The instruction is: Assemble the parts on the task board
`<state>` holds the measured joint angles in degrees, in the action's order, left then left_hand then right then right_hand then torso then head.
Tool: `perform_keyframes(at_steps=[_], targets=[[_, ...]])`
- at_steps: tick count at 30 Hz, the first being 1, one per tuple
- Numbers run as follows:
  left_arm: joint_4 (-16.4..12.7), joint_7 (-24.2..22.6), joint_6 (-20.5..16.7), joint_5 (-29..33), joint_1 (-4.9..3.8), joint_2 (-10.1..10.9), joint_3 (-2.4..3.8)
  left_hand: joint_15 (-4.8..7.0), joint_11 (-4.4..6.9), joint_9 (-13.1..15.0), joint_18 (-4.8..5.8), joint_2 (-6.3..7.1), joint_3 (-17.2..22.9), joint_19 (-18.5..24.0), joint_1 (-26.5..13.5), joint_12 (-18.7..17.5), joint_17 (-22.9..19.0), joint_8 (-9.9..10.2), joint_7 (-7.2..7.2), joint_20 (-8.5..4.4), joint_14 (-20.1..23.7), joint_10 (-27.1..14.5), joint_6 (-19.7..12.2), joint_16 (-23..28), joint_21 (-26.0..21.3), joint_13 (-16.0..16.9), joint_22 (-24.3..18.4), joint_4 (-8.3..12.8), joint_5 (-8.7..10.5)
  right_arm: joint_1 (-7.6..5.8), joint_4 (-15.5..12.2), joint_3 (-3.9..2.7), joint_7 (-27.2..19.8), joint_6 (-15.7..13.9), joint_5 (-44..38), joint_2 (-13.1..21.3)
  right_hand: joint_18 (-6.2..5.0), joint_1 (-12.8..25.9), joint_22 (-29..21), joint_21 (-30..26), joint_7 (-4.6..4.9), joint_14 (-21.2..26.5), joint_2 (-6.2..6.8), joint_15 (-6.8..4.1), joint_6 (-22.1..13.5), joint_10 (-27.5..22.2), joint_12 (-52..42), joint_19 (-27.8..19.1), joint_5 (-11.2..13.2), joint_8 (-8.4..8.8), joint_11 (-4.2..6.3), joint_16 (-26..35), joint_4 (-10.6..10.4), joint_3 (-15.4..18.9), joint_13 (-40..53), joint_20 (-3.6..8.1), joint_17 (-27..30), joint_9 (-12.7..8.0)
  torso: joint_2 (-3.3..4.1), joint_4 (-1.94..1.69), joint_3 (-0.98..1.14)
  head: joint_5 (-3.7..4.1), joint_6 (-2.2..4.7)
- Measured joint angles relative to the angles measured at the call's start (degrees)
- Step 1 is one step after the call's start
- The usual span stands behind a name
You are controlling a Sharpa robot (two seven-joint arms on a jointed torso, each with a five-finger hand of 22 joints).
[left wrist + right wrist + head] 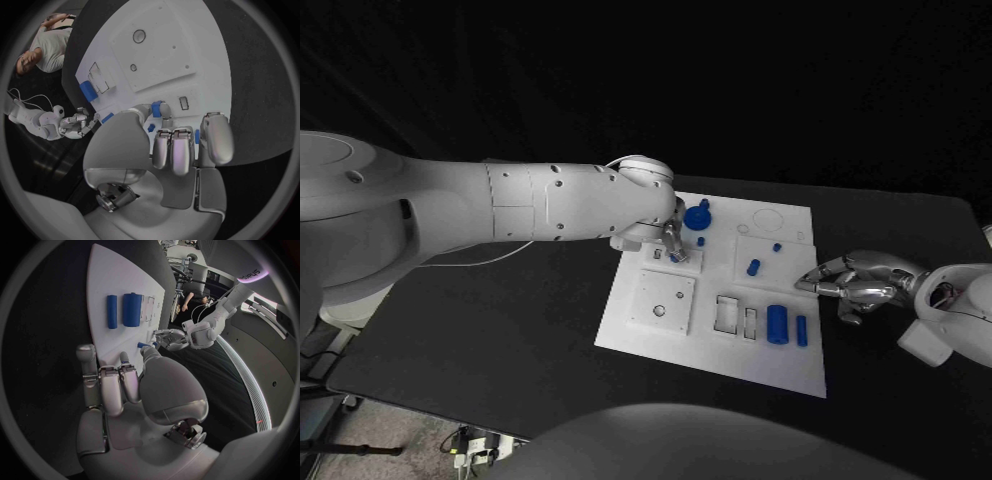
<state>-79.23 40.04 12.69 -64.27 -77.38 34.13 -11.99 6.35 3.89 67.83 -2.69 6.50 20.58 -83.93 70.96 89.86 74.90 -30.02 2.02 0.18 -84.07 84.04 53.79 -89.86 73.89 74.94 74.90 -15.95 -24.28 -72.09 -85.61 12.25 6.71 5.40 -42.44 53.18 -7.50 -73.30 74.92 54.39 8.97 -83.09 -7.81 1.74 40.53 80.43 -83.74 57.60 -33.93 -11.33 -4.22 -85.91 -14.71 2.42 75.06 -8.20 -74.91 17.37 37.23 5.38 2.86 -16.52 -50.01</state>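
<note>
The left hand (pixel 672 243) hangs over the far left part of the task board (pixel 661 345), fingers curled down round a small blue part (pixel 157 108); whether it actually grips it I cannot tell. The right hand (pixel 855 285) rests at the board's right edge, fingers loosely curled, holding nothing. 2 blue cylinders (pixel 788 326) lie near the front. These parts look light, rigid and slick; pinch them across the middle

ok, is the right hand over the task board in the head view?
No, the right hand sits off the task board's right edge, above the black table.
</note>
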Motion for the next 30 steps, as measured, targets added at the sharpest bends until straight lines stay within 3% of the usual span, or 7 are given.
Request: perform_keyframes(at_steps=[30], targets=[[0.3,0.0,-0.5,-3.0,0.05,-0.3,-0.02,-0.01,-0.01,0.0,0.00,0.04,0.9,0.0,0.0,0.0,0.0,0.3,-0.30,0.00,0.0,0.0,0.1,0.0,0.0,0.0,0.0,-0.1,0.21,0.13,0.2,-0.05,-0.2,0.0,0.2,-0.1,0.00,0.0,0.0,-0.4,-0.09,0.1,0.00,-0.09,0.1,-0.4,0.1,-0.4,0.0,0.25,0.01,0.2,0.0,-0.3,0.0,0.01,0.0,0.0,-0.01,0.00,0.03,-0.14,0.00]])
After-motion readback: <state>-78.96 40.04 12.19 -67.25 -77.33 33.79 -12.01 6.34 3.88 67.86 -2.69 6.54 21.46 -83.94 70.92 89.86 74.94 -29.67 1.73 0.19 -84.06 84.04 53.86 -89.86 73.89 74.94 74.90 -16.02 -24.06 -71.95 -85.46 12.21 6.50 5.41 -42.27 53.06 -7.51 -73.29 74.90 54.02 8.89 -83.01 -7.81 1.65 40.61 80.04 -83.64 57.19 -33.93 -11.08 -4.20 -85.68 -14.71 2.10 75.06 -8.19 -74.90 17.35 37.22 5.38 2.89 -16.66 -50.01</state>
